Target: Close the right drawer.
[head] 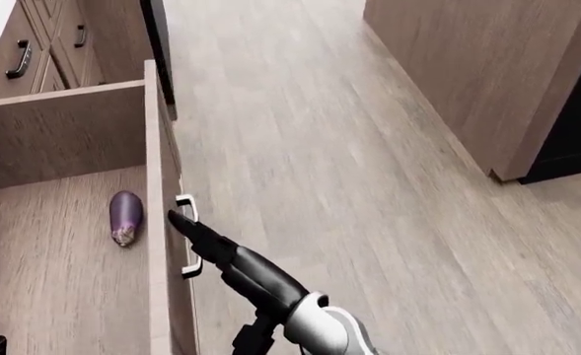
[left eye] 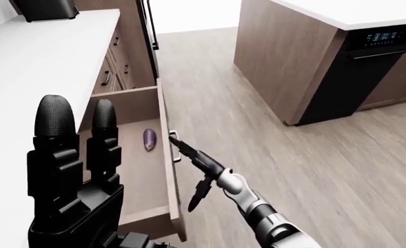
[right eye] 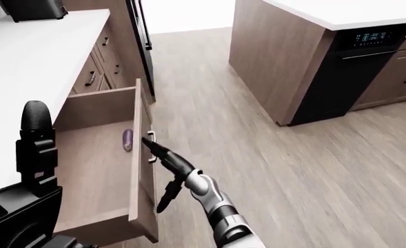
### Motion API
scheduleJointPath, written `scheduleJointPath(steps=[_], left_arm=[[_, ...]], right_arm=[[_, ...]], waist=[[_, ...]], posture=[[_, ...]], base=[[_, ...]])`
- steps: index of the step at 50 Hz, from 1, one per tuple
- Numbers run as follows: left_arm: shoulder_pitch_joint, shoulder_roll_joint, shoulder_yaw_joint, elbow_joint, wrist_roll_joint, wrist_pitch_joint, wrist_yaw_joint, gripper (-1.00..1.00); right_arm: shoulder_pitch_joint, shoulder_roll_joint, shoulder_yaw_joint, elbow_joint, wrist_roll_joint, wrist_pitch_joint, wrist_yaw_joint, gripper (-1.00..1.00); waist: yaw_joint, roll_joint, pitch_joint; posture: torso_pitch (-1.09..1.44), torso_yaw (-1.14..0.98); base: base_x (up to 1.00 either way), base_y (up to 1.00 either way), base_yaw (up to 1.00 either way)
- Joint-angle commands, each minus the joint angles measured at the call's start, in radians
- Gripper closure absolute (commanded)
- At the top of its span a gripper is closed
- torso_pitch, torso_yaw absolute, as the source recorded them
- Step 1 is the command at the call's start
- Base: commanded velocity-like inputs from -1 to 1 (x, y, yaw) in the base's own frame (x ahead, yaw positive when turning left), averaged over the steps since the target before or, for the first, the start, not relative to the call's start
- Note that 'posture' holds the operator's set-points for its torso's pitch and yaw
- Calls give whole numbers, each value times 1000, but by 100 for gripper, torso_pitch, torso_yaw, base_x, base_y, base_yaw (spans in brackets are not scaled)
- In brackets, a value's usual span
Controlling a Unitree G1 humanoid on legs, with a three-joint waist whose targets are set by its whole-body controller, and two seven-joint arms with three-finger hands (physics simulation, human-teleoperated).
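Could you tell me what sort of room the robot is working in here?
Most likely a kitchen: a white countertop runs over wooden cabinets, an island holds a black built-in oven, and the open drawer has an eggplant lying in it.
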State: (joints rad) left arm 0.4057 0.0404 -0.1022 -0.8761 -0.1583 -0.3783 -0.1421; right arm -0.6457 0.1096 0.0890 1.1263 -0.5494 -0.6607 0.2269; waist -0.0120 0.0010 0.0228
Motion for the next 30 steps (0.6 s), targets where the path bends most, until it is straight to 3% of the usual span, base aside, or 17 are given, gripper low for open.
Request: scheduleJointPath(steps=[1, 30], left_arm=[[-4, 0, 0, -35, -2, -18, -1, -100], [-6, -2, 3, -34, -8, -18, -5, -100]], right_arm=[[-23, 29, 47, -22, -48, -68, 63, -100], [-65, 63, 52, 23, -77, -67, 88, -100]], waist=[[9, 3, -15], [12, 8, -9]], posture=[[0, 0], [0, 0]], base=[[0, 0, 0], [0, 0, 0]])
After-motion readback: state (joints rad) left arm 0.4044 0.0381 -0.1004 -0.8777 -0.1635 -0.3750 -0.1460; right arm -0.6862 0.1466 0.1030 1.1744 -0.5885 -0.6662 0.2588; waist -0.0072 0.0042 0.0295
